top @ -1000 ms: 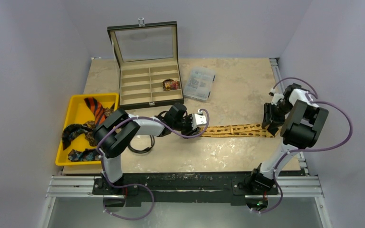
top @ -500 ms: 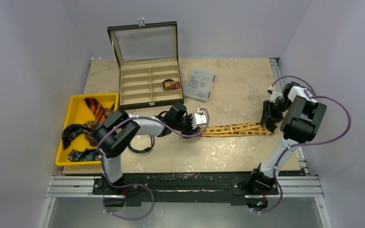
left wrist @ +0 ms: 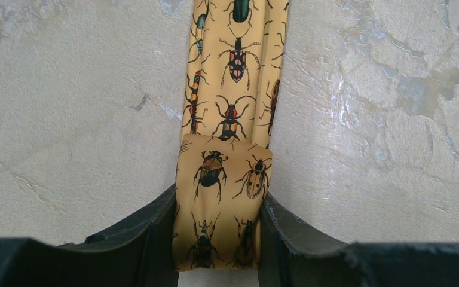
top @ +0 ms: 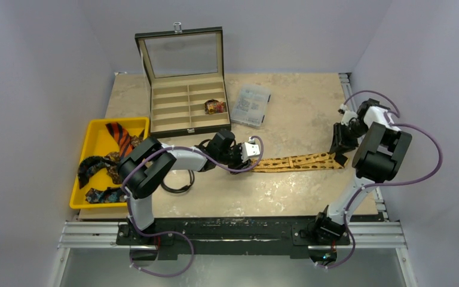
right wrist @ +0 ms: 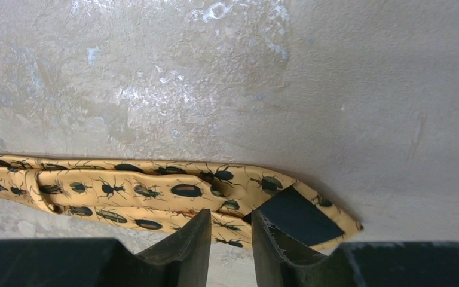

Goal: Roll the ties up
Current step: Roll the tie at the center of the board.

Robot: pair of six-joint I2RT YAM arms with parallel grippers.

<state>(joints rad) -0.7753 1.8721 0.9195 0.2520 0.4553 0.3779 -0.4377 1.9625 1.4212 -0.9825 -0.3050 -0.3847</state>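
Note:
A tan-gold tie (top: 299, 162) printed with beetles lies stretched across the table. My left gripper (top: 252, 150) is at its left end, and the left wrist view shows that gripper (left wrist: 218, 197) shut on the rolled-up end (left wrist: 221, 227). The rest of the strip (left wrist: 233, 60) runs straight away from the roll. My right gripper (top: 339, 146) hovers at the tie's wide pointed end (right wrist: 311, 209), whose dark lining shows. In the right wrist view this gripper (right wrist: 230, 214) has a narrow gap between its jaws, and flat fabric shows through the gap.
A yellow tray (top: 95, 134) at the left holds an orange-black striped tie (top: 119, 134) and dark ties (top: 92, 164). An open wooden compartment box (top: 185, 110) holds one rolled tie (top: 215, 106). A clear plastic box (top: 251, 104) lies beside it. A black cable loop (top: 176, 182) sits under my left arm.
My right gripper has shifted a little toward the far side of the table and its jaws have narrowed. The tie's wide end lies slightly farther back. The left gripper has not moved.

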